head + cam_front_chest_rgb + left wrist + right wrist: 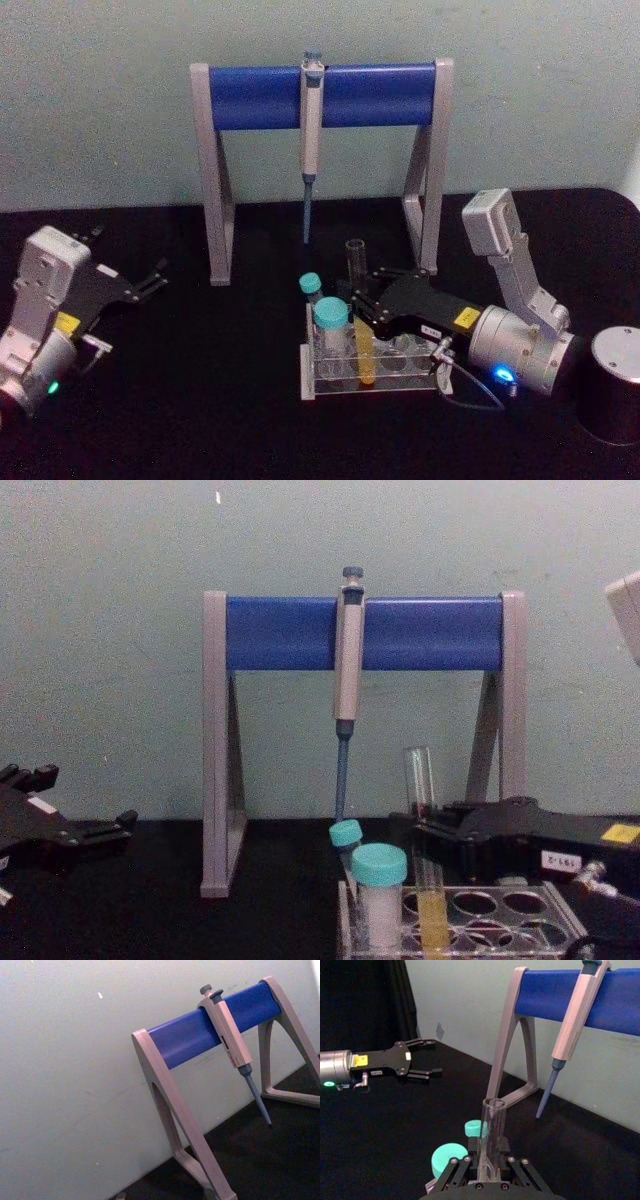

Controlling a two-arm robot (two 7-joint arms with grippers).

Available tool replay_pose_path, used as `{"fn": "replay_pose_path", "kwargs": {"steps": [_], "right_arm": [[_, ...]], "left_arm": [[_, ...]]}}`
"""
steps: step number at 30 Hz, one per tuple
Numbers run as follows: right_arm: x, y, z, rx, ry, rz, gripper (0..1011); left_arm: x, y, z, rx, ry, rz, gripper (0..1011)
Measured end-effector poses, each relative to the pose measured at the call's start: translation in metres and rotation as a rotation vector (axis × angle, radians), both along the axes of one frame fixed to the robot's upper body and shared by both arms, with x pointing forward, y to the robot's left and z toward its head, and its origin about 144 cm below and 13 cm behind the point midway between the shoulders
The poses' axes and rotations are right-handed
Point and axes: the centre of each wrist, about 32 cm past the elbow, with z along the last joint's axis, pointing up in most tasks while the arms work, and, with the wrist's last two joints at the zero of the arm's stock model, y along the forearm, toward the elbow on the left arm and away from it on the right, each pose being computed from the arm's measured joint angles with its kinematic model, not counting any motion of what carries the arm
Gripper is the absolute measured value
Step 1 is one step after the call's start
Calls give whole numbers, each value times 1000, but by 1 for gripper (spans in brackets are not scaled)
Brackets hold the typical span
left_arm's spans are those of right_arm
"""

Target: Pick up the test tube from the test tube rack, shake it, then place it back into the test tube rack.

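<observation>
On the black table (200, 420), farthest back, a stand (260, 95) with a pipette (311, 130) hanging from the bar. Parked well to the left, left gripper (431, 1057), spread wide, holding nothing. Reaching in from the right, right gripper (360, 300), by far the nearer, closed against both sides of the tube (365, 355) at mid height, apparently grasping it. In front of the stand, the rack (325, 390). Seated in one of its holes, just beside two teal-capped tubes (331, 315), that same tube: upright, yellow liquid low, open mouth up, long axis vertical. Not yet lifted, by the look of it. Next, probably: raise straight up along that axis until clear of the hole, keeping the open mouth from tipping.
</observation>
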Motion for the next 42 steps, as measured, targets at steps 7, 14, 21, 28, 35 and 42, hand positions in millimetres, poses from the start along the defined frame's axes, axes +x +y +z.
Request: {"fn": "replay_pose_path", "kwargs": {"steps": [7,14,21,28,35,42], "right_arm": [[0,0,0,0,0,0,237],[-2,-1,-2,15,-7,0,237],[-9,-2,-7,63,-28,-2,235],[-19,-3,-12,100,-46,-10,235],[-25,-3,-10,113,-74,-13,235],[-28,-4,0,116,-114,-19,235]], "left_arm": [[0,0,0,0,0,0,1001],[0,0,0,0,0,0,1001],[0,0,0,0,0,0,1001],[0,0,0,0,0,0,1001],[0,0,0,0,0,0,1001],[0,0,0,0,0,0,1001]]}}
